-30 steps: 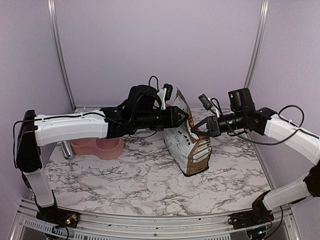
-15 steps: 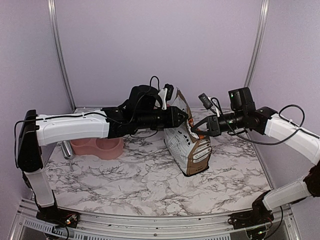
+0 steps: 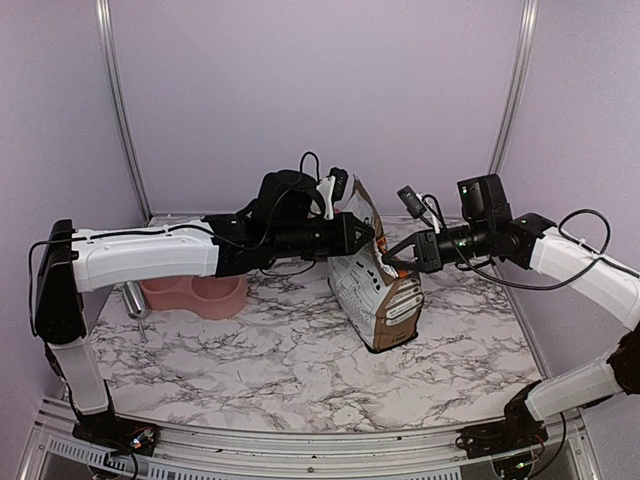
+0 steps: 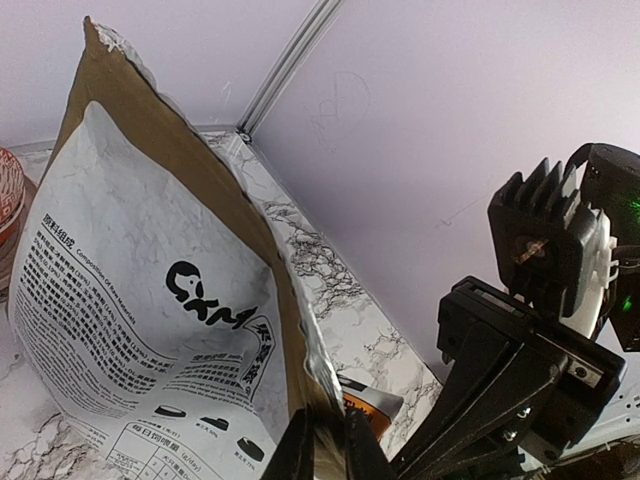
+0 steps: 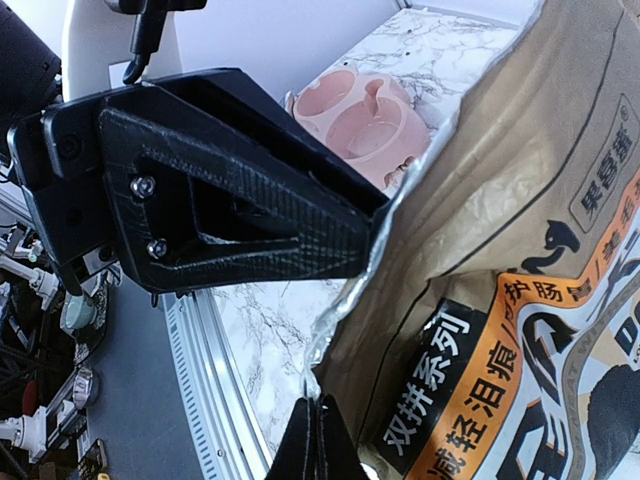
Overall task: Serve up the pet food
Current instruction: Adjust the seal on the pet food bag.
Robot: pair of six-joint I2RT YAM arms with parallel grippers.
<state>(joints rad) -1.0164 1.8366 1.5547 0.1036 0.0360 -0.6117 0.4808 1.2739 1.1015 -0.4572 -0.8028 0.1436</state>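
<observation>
Pinching the torn top edge of the paper bag [image 3: 375, 300], the left gripper [image 3: 373, 234] has its jaws closed on the brown, foil-lined lip. In the left wrist view that lip runs straight down between the two black fingers.

The right gripper [image 3: 387, 262] comes in from the opposite side. Its jaws are pressed together, and the bag's silvery inner edge runs down to their tips, so they appear clamped on the other side of the mouth. The two sets of jaws face each other just apart across the bag's opening, with the left ones slightly higher.

The bag stands on the marble table [image 3: 250, 370], leaning a little. Its printed body hangs below both sets of jaws and its pointed top corner rises above them.

The pet food does not show in any view. The inside of the bag is hidden behind its walls, so it cannot be told whether the kibble lies inside, beneath the jaws.

A pink double bowl [image 3: 195, 292] sits on the table lower than the left jaws and out to their left. It lies under the left forearm, well apart from the bag.
</observation>
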